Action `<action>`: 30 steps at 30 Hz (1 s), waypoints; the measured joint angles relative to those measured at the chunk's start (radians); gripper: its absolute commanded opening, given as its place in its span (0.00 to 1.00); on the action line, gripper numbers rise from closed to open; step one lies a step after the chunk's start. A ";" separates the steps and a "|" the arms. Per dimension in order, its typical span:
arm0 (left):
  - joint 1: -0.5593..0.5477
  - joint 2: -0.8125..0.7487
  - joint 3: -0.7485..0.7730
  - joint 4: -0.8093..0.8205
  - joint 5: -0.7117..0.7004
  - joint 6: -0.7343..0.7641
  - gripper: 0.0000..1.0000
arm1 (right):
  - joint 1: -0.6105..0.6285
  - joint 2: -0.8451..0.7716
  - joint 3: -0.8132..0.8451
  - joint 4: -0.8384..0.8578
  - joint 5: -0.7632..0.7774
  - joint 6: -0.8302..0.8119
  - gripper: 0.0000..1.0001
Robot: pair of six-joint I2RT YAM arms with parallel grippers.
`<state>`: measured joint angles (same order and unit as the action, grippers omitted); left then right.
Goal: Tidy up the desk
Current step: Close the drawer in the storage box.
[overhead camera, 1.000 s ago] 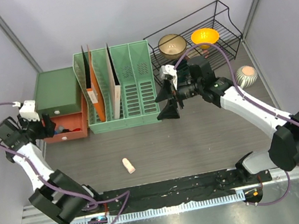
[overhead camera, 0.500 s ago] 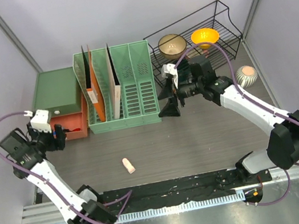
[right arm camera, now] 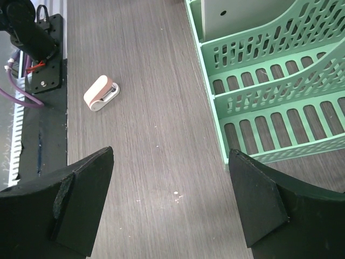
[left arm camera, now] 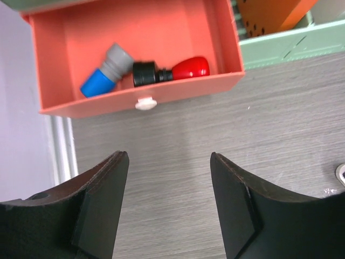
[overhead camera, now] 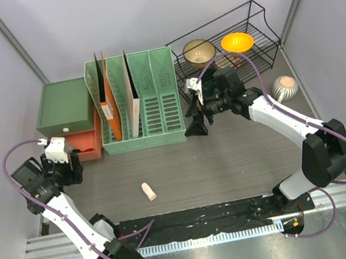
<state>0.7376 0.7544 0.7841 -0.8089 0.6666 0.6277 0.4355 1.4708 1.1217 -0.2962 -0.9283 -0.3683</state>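
Observation:
The desk (overhead camera: 231, 153) is a dark wood-grain top. My left gripper (overhead camera: 67, 167) (left arm camera: 168, 156) hangs open and empty just in front of an orange drawer (left arm camera: 129, 32) that stands pulled out. In the drawer lie a blue and grey piece (left arm camera: 105, 73) and a black and red piece (left arm camera: 172, 70). My right gripper (overhead camera: 196, 117) (right arm camera: 171, 152) is wide open over bare desk, beside the near right corner of the green file rack (right arm camera: 269, 81). A small pink and white item (overhead camera: 148, 191) (right arm camera: 101, 93) lies loose on the desk between the arms.
A green box (overhead camera: 65, 105) sits on top of the drawer unit. The file rack (overhead camera: 136, 102) holds an orange folder and a white one. A black wire basket (overhead camera: 254, 18) with two bowls stands at the back right. A striped round object (overhead camera: 284, 87) sits by the right wall.
My left arm has drawn back from the drawer toward the near side, gripper still open. The right gripper has shifted only slightly near the rack's corner.

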 measured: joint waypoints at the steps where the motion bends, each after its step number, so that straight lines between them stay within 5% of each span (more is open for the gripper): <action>1: 0.000 0.014 -0.007 0.005 -0.006 0.000 0.65 | 0.000 0.000 0.000 0.000 0.002 -0.005 0.93; 30: -0.114 0.219 -0.117 0.344 -0.136 -0.172 0.52 | -0.011 0.001 0.000 -0.027 0.018 -0.051 0.93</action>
<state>0.6235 0.9733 0.6670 -0.4648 0.5308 0.4557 0.4248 1.4719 1.1217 -0.3233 -0.9100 -0.4191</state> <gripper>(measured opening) 0.551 0.928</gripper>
